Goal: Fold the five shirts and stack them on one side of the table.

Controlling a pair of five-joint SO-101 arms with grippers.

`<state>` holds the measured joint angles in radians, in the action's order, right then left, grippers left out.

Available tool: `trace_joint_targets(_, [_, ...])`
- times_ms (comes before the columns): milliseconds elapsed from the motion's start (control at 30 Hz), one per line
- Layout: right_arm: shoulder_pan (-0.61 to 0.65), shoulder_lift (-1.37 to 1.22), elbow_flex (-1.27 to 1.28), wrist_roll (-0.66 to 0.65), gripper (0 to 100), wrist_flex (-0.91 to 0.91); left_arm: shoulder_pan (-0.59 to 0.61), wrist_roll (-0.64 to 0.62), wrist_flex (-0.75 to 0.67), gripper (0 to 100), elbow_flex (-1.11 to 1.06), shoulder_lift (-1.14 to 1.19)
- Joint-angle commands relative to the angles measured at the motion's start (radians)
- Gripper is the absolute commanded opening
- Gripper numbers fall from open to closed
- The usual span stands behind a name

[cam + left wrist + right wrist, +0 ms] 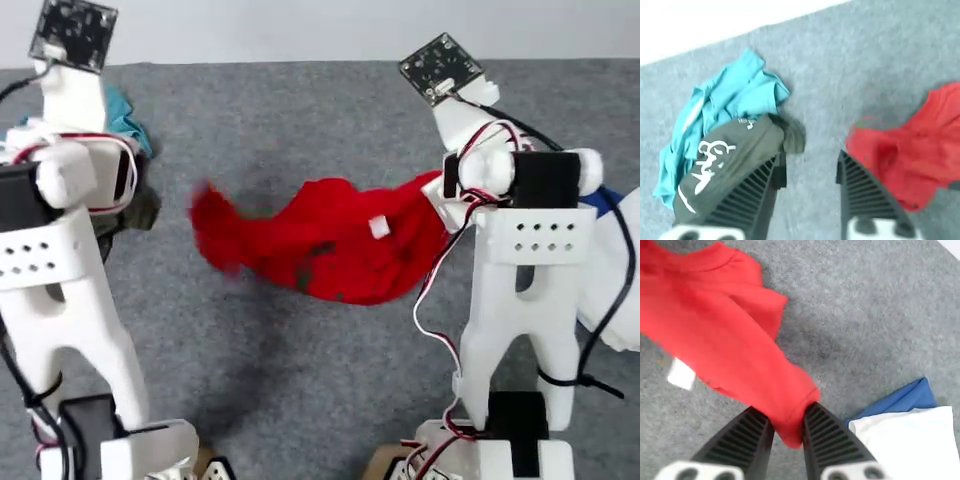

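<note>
We see the right gripper point(785, 414) clenched on a bunched edge of the red shirt point(320, 250), with the cloth pinched between both ribbed fingers point(747, 432). In the high view the shirt stretches from that grasp, right of centre, across the middle of the frame. Its far end reaches left of centre and looks blurred. A small white tag point(378, 228) shows on the red cloth near the right arm point(520, 280).

The left gripper point(811, 157) is released: its two fingers stand apart over bare grey table cover point(300, 400) and hold nothing. Just beside one of its fingers lies a dark olive shirt point(725, 155) with white lettering. This shirt rests partly on a crumpled teal shirt point(730, 100). In the high view both sit at the upper left of the frame, mostly behind the left arm point(60, 250).

At the right edge of the high view we find a white shirt point(612, 290) lying flat, and a blue shirt point(900, 400) pokes out from under it. Both are apart from the red one.
</note>
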<state>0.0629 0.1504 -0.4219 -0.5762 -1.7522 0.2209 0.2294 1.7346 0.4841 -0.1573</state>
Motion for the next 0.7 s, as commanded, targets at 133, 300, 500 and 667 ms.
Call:
trace_joint_targets(133, [-0.015,0.041,0.002,-0.02,1.0,-0.035,0.006,0.032,0.018,18,-0.15,-0.114])
trace_joint_targets(300, [-0.042,0.039,0.012,-0.02,1.0,-0.03,-0.006,0.032,0.018,18,-0.282,-0.115])
trace_joint_targets(500, [-0.064,0.039,0.08,-0.02,1.0,-0.028,-0.19,0.087,0.017,18,-0.556,-0.115])
trace_joint_targets(667, [-0.093,0.039,0.084,-0.02,1.0,-0.028,-0.307,0.203,-0.054,18,-0.746,-0.115])
